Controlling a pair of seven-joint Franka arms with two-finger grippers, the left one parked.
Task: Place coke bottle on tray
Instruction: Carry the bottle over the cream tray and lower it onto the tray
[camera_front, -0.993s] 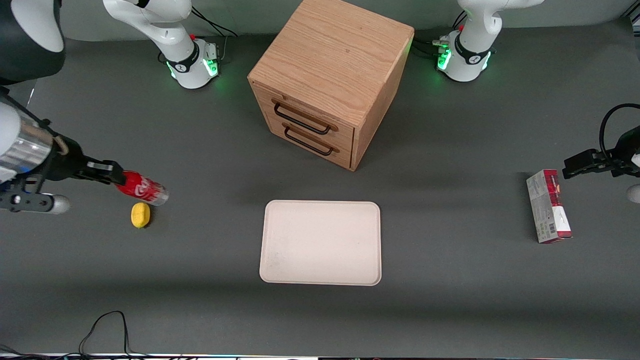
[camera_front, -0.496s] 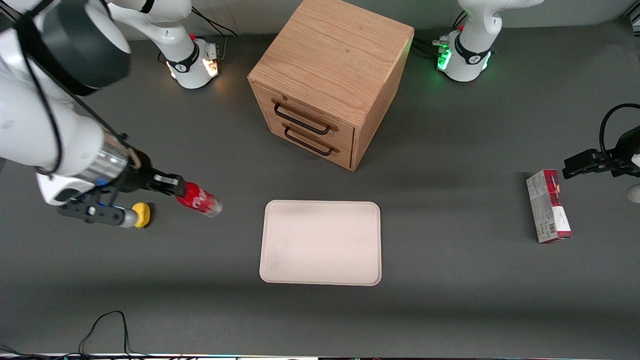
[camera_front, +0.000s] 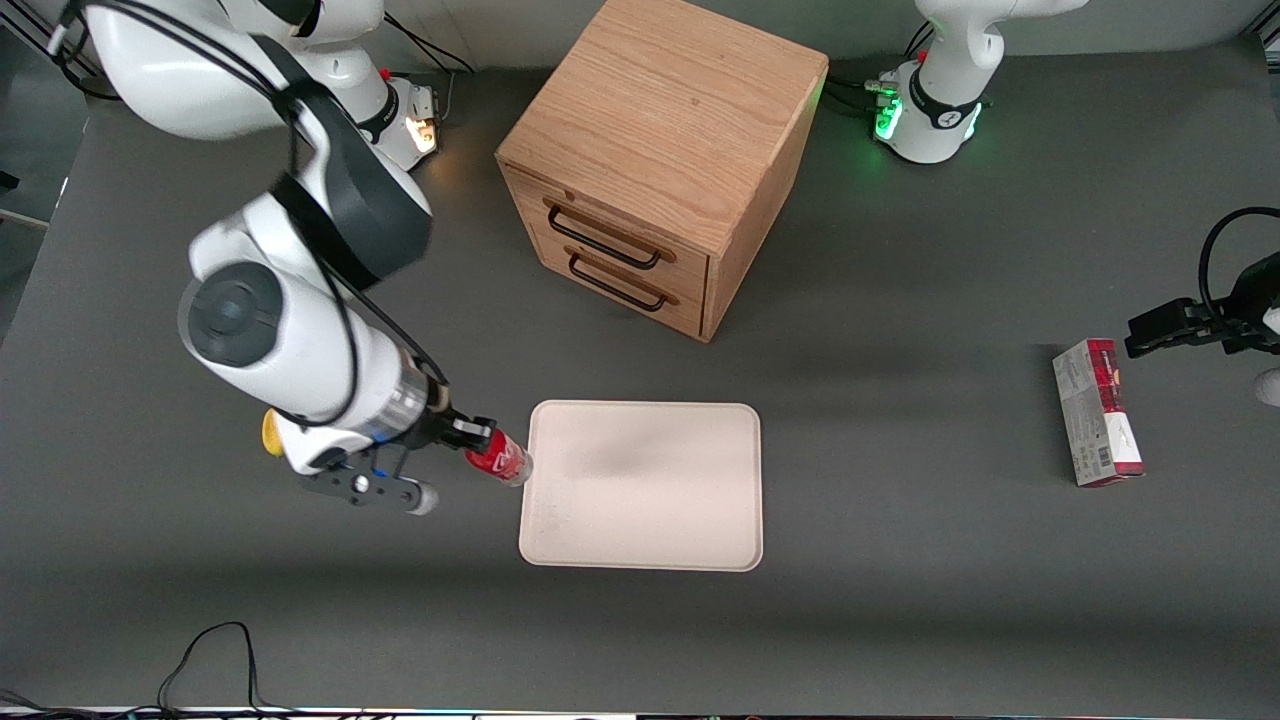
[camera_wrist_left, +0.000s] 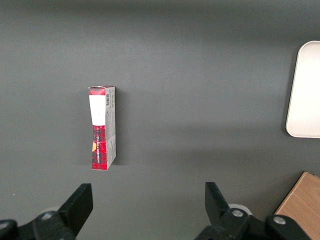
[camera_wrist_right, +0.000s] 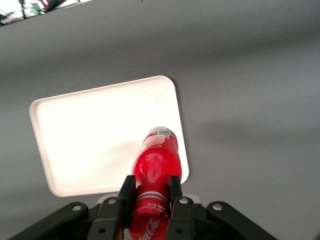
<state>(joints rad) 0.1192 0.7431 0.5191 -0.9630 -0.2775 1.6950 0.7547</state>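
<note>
The end effector (camera_front: 478, 446), pinching the coke bottle (camera_front: 503, 462) at the tray's (camera_front: 640, 520) edge, should carry it over the tray's middle before lowering.

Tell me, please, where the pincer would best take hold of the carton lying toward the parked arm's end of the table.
Across the carton's narrow width, mid-length, coming from above: it lies flat, a long slim box with parallel sides. The pincer is now shut on the coke bottle.
</note>
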